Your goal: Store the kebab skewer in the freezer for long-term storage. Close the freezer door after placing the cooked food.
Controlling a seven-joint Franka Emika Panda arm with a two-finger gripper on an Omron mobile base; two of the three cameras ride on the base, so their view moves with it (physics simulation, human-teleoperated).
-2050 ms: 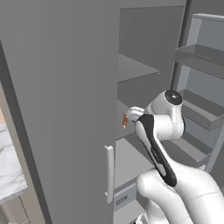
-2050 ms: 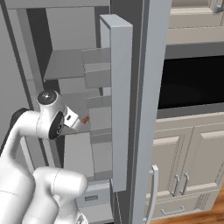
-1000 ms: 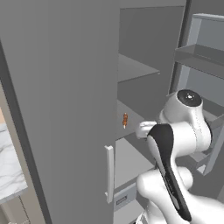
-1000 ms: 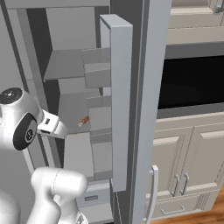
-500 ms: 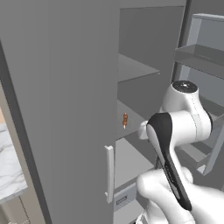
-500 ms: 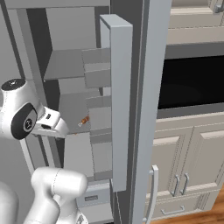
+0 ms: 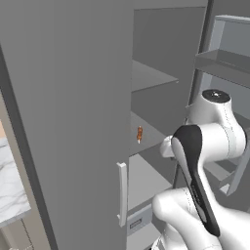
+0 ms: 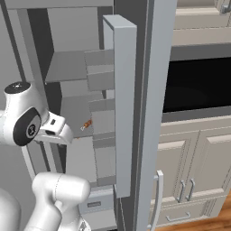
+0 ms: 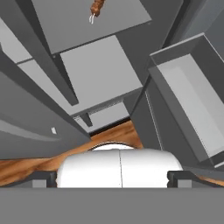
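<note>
Tool (image 8: 67, 134) released, pulled back from small reddish-brown kebab skewer (image 7: 139, 134), now resting on grey freezer shelf (image 7: 154, 139); door closing remains.

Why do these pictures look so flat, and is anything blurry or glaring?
Left base view: even, flat grey shading, no glare; the tiny kebab skewer stays sharp on its shelf. Right base view: the oven window is plain black, no reflections. Hand view: steep perspective skews the freezer door bins, nothing blurred.
</note>
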